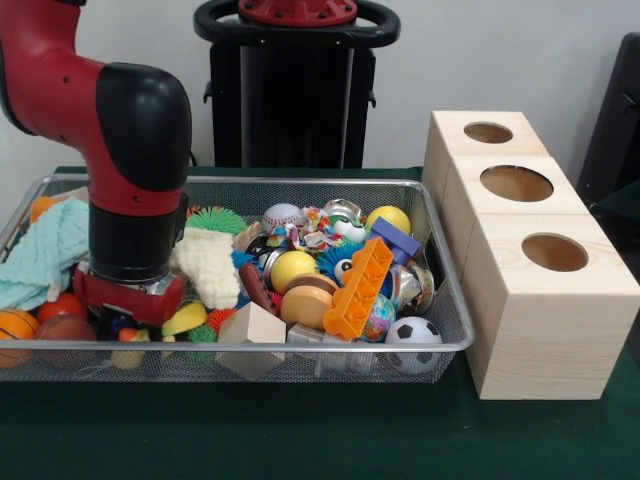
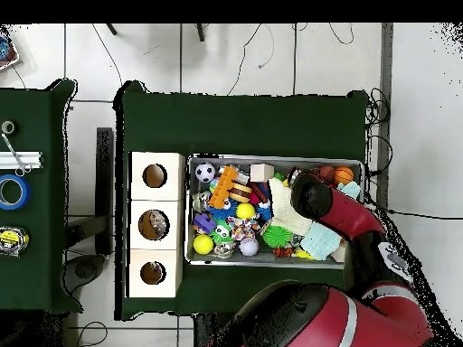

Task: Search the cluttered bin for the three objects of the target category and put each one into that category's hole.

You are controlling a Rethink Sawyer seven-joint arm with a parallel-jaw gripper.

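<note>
The wire-mesh bin (image 1: 300, 181) sits on the green table, crammed with toys, balls and cloths; it also shows in the overhead view (image 2: 271, 159). The pale wood cubes stand to its right, and the smallest hole (image 1: 488, 132) is in the farthest one; in the overhead view it is the lowest hole (image 2: 152, 272). My gripper (image 1: 128, 300) is down inside the left part of the bin, among the toys next to a white knit cloth (image 1: 205, 265). The toys hide its tips. In the overhead view the arm (image 2: 312, 194) covers it.
In the bin lie a yellow ball (image 1: 291, 268), an orange plastic block (image 1: 358, 290), a soccer ball (image 1: 412, 332), a wooden cube (image 1: 251, 325), a baseball (image 1: 282, 215), a mint cloth (image 1: 45, 250) and a small basketball (image 1: 12, 330). Two wider holes (image 1: 516, 183) (image 1: 554, 252) lie nearer the camera.
</note>
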